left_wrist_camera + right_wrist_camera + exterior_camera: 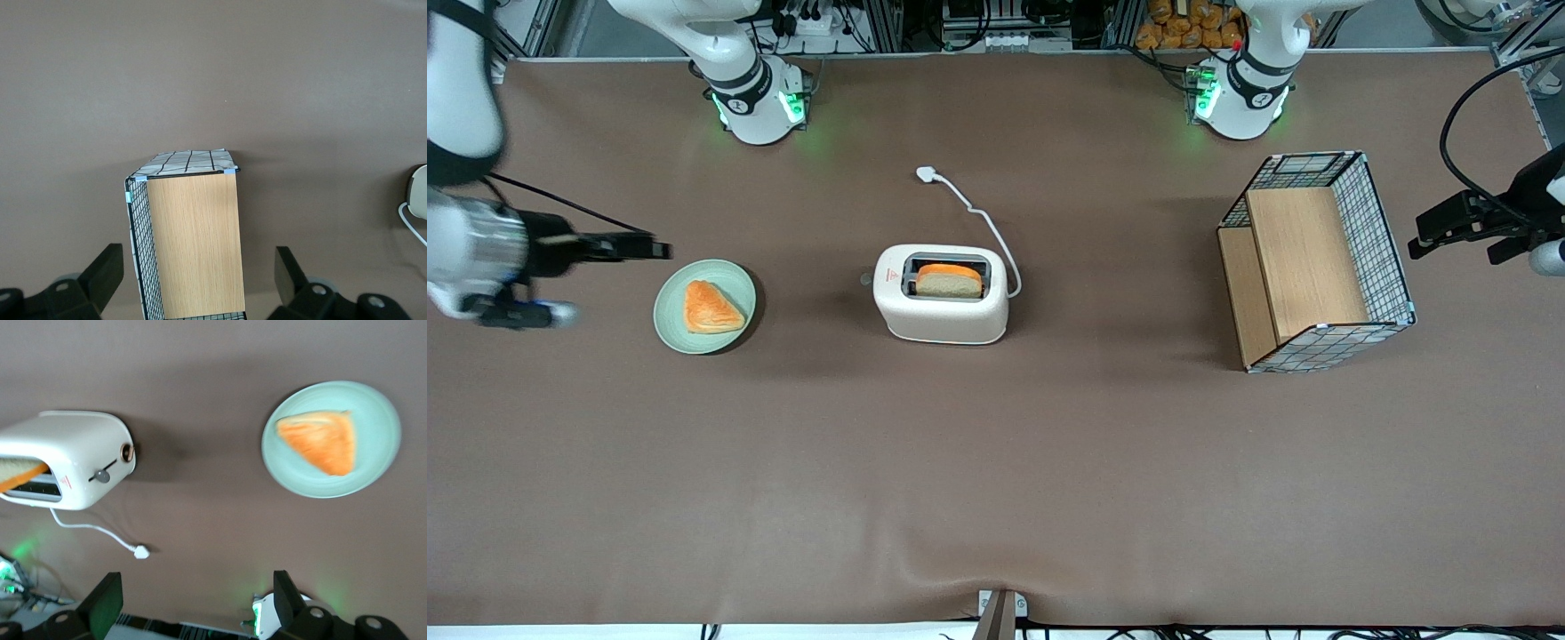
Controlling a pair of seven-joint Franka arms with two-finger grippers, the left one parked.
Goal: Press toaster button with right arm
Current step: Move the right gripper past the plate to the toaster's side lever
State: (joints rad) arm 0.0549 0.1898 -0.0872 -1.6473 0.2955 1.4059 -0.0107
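1. The small cream-white rounded toaster (943,307) stands on the brown table (996,462) about midway between its 2 ends, with 1 slice of bread (950,279) sitting in its single top slot.
2. The toaster's small grey round knob (102,476) protrudes from the narrow end marked with a red triangle (890,276); that end faces the working arm's end of the table.
3. A white cord with a plug (926,174) trails from the toaster's other narrow end, the plug lying farther from the front camera than the toaster.
4. A pale green round plate (669,313) carrying 1 orange triangular pastry (711,308) lies between the toaster and the tool.
5. The black 2-finger tool (660,250) on the white right arm (463,249) hovers beside the plate's edge, well apart from the knob, its fingers spread and released with nothing between them.
6. A wire-mesh basket with wooden panels (1316,262) stands toward the parked arm's end.
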